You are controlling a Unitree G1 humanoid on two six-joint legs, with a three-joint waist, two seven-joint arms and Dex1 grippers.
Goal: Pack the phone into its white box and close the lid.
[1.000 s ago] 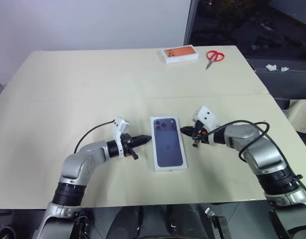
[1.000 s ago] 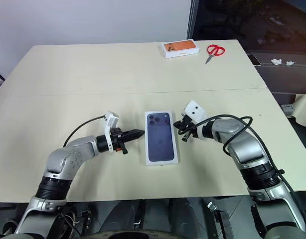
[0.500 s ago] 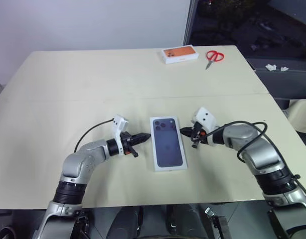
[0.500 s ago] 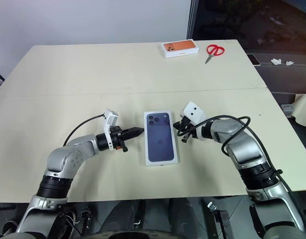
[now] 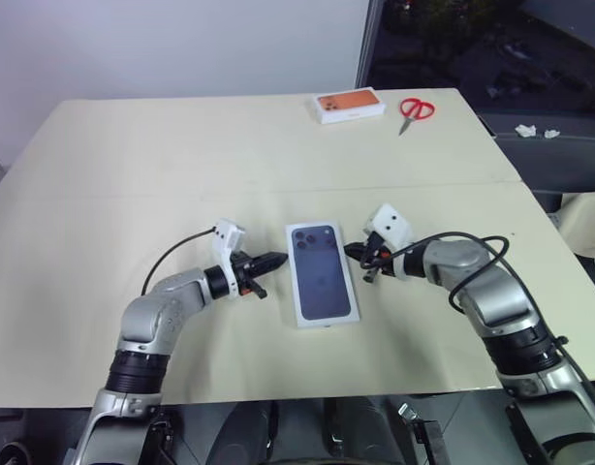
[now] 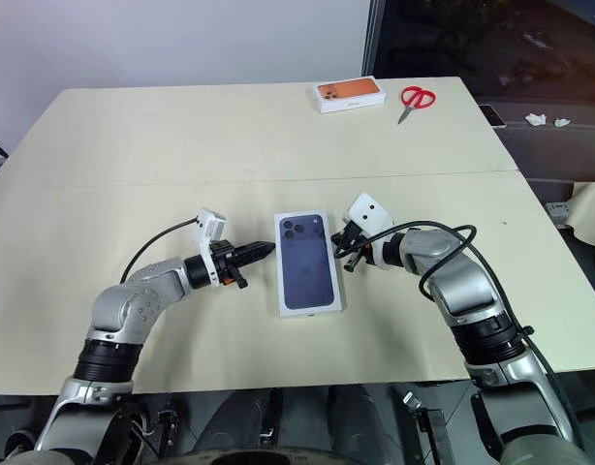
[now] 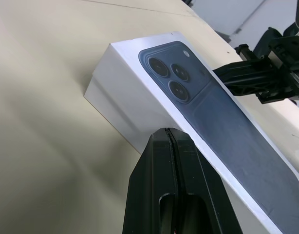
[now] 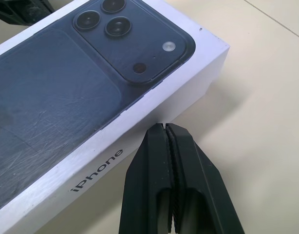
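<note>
White lid [image 5: 321, 272], printed with a phone back, lying closed on the cream table [image 5: 181, 174], mid-front. Left gripper [image 5: 282, 259] and right gripper [image 5: 349, 252] flanking its long sides, tips at the walls, jaws pressed together, holding nothing.

The closed lid [image 5: 322, 272] lies flat in the middle of the table [image 5: 133, 165], with the left gripper [image 5: 276, 261] just beside its one long side and the right gripper [image 5: 354, 252] just beside the other — both with fingers pressed together. Above the lid the way is free. The orange-topped box [image 5: 349, 105] and the red scissors [image 5: 415, 110] lie well apart — at the far edge.
</note>
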